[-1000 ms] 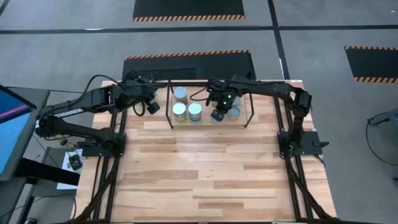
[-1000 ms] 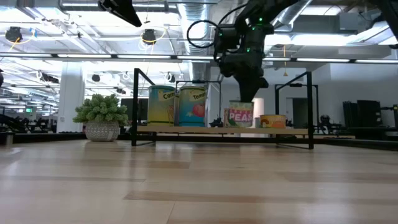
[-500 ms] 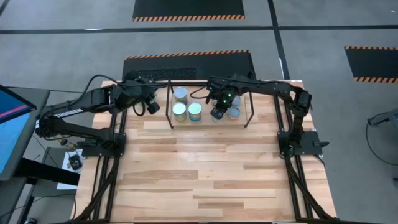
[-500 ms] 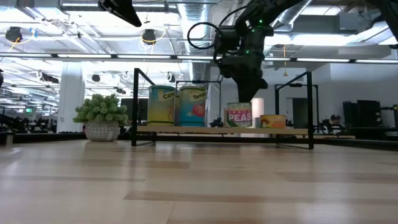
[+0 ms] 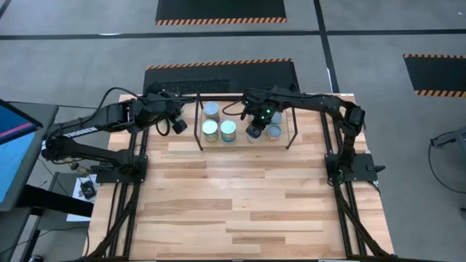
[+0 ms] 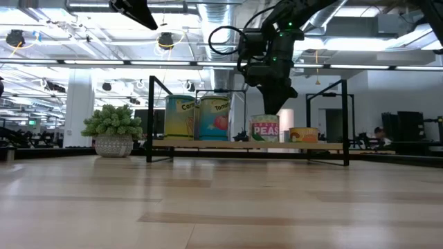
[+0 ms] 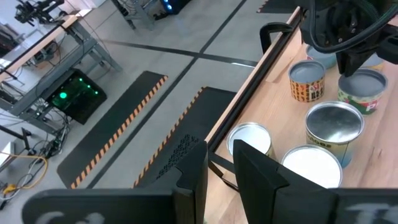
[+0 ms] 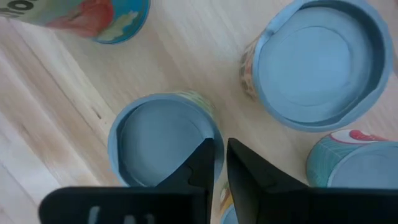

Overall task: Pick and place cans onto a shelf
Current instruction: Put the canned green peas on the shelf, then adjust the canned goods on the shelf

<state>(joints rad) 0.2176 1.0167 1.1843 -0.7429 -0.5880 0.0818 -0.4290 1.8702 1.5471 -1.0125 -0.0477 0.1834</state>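
Right now I have the right gripper hanging just above the peas can on the shelf, and I'll place everything from that shelf. In the right wrist view its fingers sit almost together with only a thin slit between them, gripping nothing; the can's bluish top lies directly under them, apart from the tips. From the low camera the peas can stands upright on the shelf board, roughly mid-shelf, with a low orange-labelled can just beside it toward the shelf's right leg. Two taller cans stand side by side toward the shelf's left end: a yellow-labelled one and a blue tomato one, close enough that I cannot tell whether they touch. From overhead I count a further can at the back of the shelf, behind those two.

The left gripper waits just outside the shelf's left end, raised off the table; its wrist camera shows its fingers a narrow gap apart and empty. A potted plant sits on the table beyond the shelf's left end, well clear of the cans.
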